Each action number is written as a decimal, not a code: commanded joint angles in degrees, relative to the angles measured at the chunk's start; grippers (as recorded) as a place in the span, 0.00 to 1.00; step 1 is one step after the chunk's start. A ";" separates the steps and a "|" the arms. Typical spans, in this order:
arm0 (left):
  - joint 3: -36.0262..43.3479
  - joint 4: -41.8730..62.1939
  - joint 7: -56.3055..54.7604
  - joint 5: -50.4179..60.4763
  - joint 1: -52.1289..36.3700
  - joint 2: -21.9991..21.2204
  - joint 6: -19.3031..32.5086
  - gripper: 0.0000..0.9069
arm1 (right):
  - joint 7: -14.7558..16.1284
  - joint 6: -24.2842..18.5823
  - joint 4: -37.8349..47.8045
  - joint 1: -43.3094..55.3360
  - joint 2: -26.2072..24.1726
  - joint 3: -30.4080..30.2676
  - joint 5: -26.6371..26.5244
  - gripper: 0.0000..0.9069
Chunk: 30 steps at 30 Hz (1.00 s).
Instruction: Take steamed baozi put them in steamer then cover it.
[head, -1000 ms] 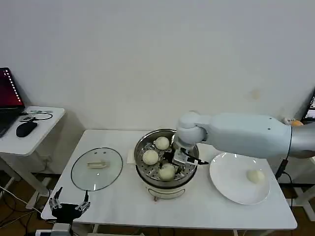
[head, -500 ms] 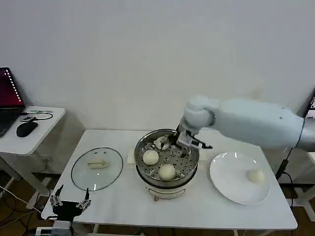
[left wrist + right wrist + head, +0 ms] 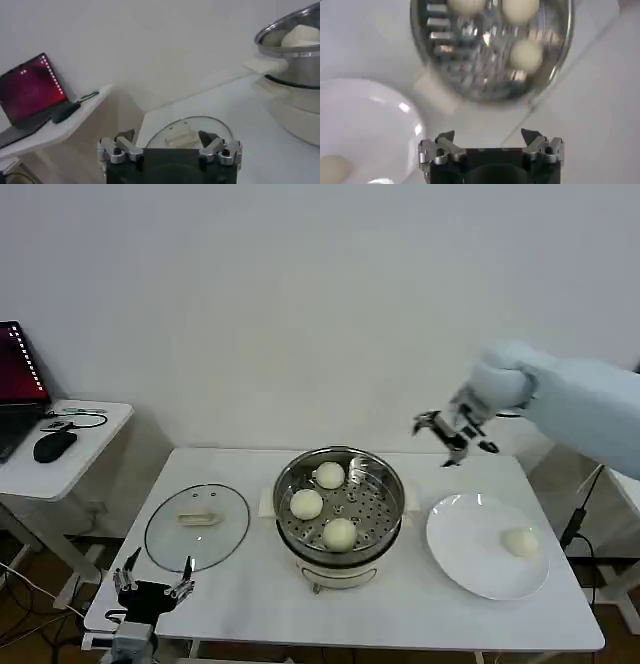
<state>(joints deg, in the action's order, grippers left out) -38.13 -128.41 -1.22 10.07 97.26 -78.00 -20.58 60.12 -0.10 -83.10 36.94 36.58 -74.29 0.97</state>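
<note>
The right gripper (image 3: 452, 440) has come up and away from the pot. A second ago it was down inside the steamer among the buns; now it hangs in the air above the table, off toward two o'clock from the steamer (image 3: 340, 506) and above the far edge of the white plate (image 3: 470, 559). Its fingers are spread apart and hold nothing, as the right wrist view also shows (image 3: 488, 137).

Below it, three steamed baozi (image 3: 330, 475) rest on the perforated tray: one at about eleven o'clock, one at nine (image 3: 306, 503) and one at six (image 3: 340, 533). They sit where they were half a second ago, only no longer covered by the arm. From the right wrist camera the same three buns (image 3: 526, 54) show in the pot (image 3: 490, 50), with the plate (image 3: 365, 125) beside it.

The fourth bun (image 3: 519, 542) lies on the plate at roughly three o'clock, unmoved across the frames.

The cover (image 3: 196, 526) lies flat on the table (image 3: 400, 614) to the left of the steamer, handle up, not on the pot.

The left gripper (image 3: 154, 592) waits raised at the table's near left corner, just past the lid's six o'clock edge, fingers apart and empty (image 3: 170, 142); it has edged up slightly since before.
</note>
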 commanded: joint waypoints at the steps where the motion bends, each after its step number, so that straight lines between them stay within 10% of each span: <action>1: 0.86 0.28 0.02 -0.02 -0.66 0.51 -0.02 1.00 | 0.12 4.82 -0.30 -7.83 -15.91 2.97 3.00 1.00; 11: 0.91 0.58 -0.01 0.39 -0.09 0.13 0.03 1.00 | -0.76 3.71 5.08 -31.14 -17.89 22.71 9.39 1.00; 30: 0.49 0.89 0.02 0.81 0.71 -0.13 0.01 1.00 | -2.71 5.25 14.20 -47.91 -10.42 37.42 12.56 1.00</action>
<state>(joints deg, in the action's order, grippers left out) -37.60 -127.60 -1.20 10.90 97.90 -78.16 -20.53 57.89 4.57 -73.42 -1.71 24.06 -45.40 11.82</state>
